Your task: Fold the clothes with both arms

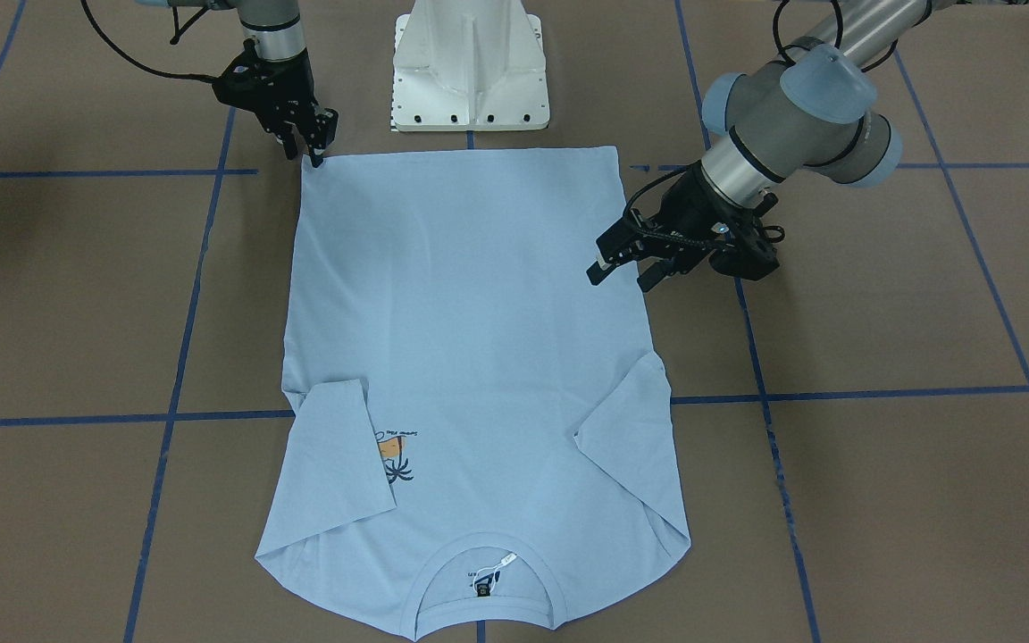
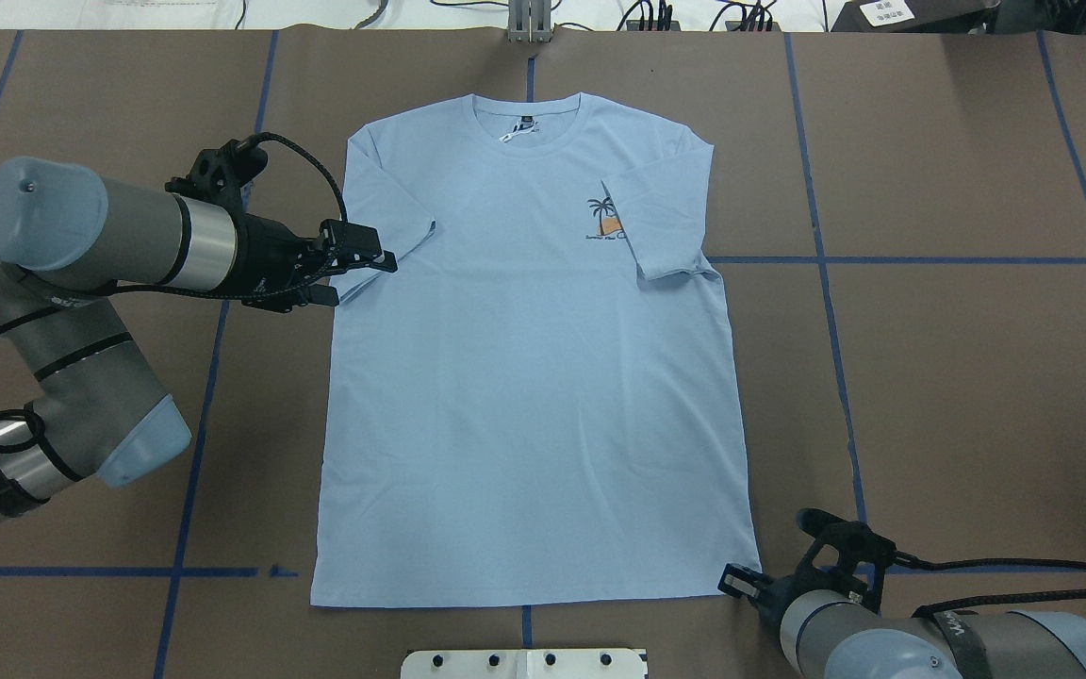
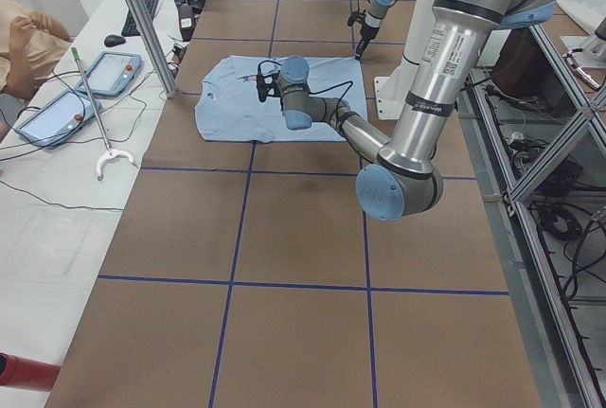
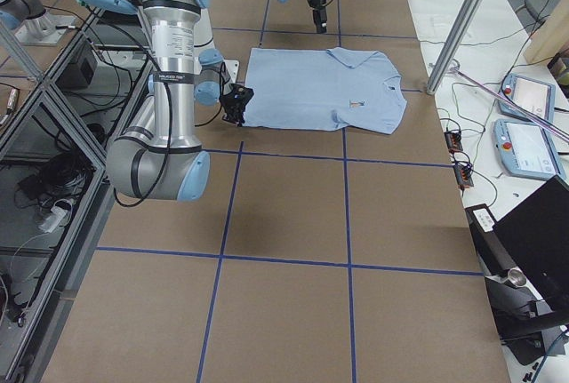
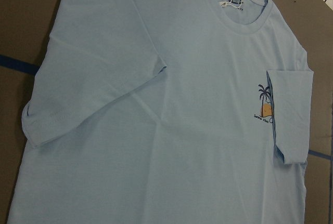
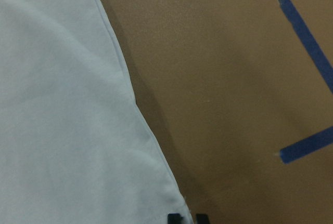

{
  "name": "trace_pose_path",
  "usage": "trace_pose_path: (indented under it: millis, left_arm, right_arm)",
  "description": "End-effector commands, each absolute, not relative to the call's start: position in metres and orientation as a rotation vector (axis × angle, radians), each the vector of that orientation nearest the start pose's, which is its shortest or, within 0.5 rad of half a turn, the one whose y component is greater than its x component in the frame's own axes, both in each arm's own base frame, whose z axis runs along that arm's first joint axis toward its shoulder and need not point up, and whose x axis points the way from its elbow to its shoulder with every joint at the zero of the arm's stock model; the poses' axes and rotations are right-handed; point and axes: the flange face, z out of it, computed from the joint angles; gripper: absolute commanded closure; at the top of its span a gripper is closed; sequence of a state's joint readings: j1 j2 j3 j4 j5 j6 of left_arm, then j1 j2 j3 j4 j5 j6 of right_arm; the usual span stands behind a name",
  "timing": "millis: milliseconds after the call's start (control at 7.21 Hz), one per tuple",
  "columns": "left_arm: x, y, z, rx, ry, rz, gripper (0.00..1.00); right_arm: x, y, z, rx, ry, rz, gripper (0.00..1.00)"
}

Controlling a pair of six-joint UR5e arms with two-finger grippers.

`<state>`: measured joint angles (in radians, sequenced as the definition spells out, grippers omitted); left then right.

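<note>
Light blue T-shirt (image 1: pixel 479 339) flat on brown table (image 1: pixel 907 313), collar at far end, sleeves folded inward. Front view: left gripper (image 1: pixel 623 271), fingers apart, above shirt's left edge. Overhead: right gripper (image 2: pixel 734 578) at near right hem corner. Right wrist view: pinching or not, impossible to tell. Risk: one-sided lift skewing fold. No containers.

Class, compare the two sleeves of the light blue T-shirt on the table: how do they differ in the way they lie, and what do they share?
By the robot's sides: the right sleeve overlaps the edge of the palm print; the left sleeve lies on plain fabric. The open left gripper is close to the left sleeve; no gripper is near the right sleeve. Both are folded inward onto the T-shirt.
</note>
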<state>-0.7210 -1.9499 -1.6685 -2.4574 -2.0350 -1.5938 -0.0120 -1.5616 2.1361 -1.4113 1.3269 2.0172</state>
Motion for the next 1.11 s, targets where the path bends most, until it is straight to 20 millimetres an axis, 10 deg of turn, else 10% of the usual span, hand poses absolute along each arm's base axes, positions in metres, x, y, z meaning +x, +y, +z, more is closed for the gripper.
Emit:
trace_pose_path:
  millis: [0,277,694,971]
  left_arm:
    - [0.401,-0.47,0.29,0.07,1.406,-0.331,0.01]
    - [0.418,-0.434,0.261,0.01,1.4,-0.348,0.01]
    - [0.46,-0.312,0.22,0.013,1.073,-0.416,0.01]
    - [0.48,-0.248,0.279,-0.096,0.949,-0.478,0.06]
  right_arm:
    - [-0.474,-0.151,0.379,0.061,-0.773,0.501,1.0]
    - [-0.464,-0.153,0.359,0.048,-0.813,0.503,1.0]
    - [-0.458,-0.158,0.353,0.044,-0.826,0.513,1.0]
    - [-0.458,-0.16,0.352,0.046,-0.828,0.516,1.0]
